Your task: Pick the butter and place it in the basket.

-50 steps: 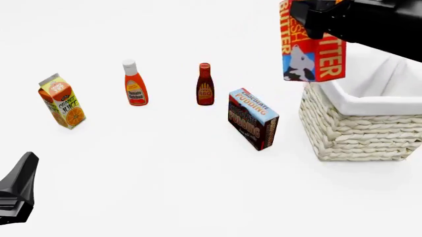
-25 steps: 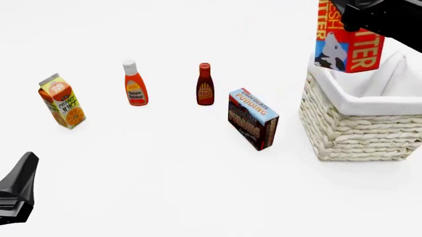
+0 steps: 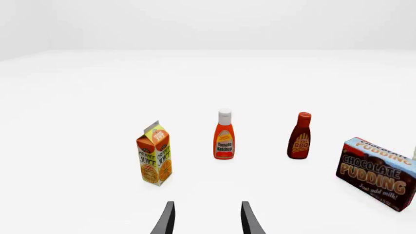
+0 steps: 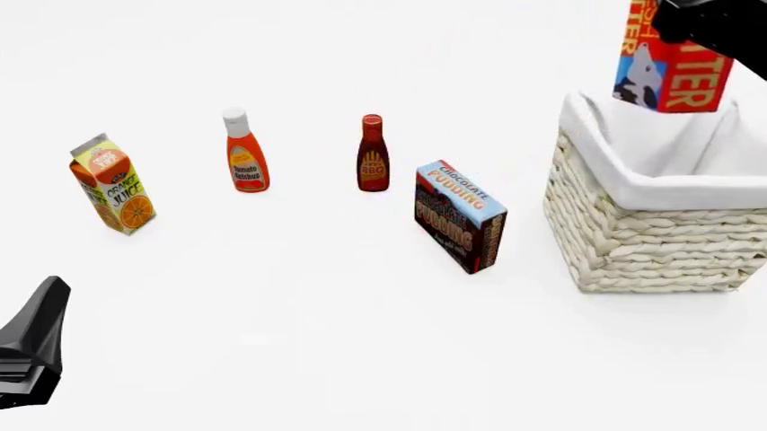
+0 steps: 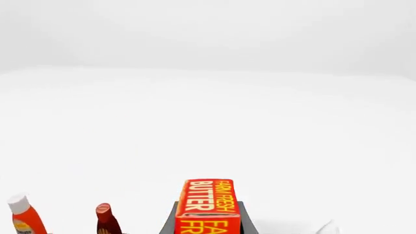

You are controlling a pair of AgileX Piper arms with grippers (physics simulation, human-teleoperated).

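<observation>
I hold the butter (image 4: 671, 67) clamped in my right gripper (image 4: 719, 27) at the frame's upper right, above the basket (image 4: 653, 233). Light, stiff carton with slick faces, so gripping its flat sides suits. My left gripper (image 3: 206, 219) waits parted, empty.

Plain white table (image 4: 300, 341). Left to right on it: orange juice carton (image 4: 113, 184), ketchup bottle (image 4: 246, 152), BBQ sauce bottle (image 4: 373, 153), chocolate pudding box (image 4: 459, 216), then the wicker basket (image 4: 653, 233) far right.
</observation>
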